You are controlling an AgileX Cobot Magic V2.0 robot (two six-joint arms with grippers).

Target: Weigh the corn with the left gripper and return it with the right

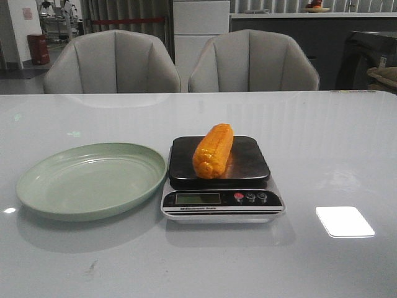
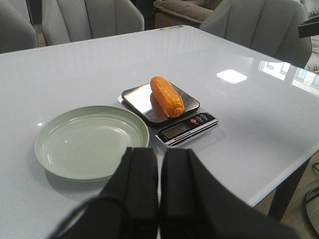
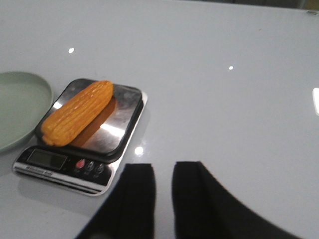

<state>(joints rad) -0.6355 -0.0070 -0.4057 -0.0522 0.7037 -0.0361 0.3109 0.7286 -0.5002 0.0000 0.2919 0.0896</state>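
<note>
The orange-yellow corn (image 1: 213, 151) lies lengthwise on the dark platform of a small kitchen scale (image 1: 222, 202) at the table's middle. It also shows in the left wrist view (image 2: 167, 96) and in the right wrist view (image 3: 77, 112). My left gripper (image 2: 159, 154) is shut and empty, held back from the table above the near side of the plate. My right gripper (image 3: 163, 169) is open a little and empty, above bare table beside the scale's (image 3: 60, 164) button end. Neither gripper shows in the front view.
An empty pale green plate (image 1: 90, 180) sits just left of the scale, nearly touching it; it also shows in the left wrist view (image 2: 89, 142). Two grey chairs (image 1: 111, 62) stand behind the white table. The table's edge (image 2: 294, 162) drops off nearby.
</note>
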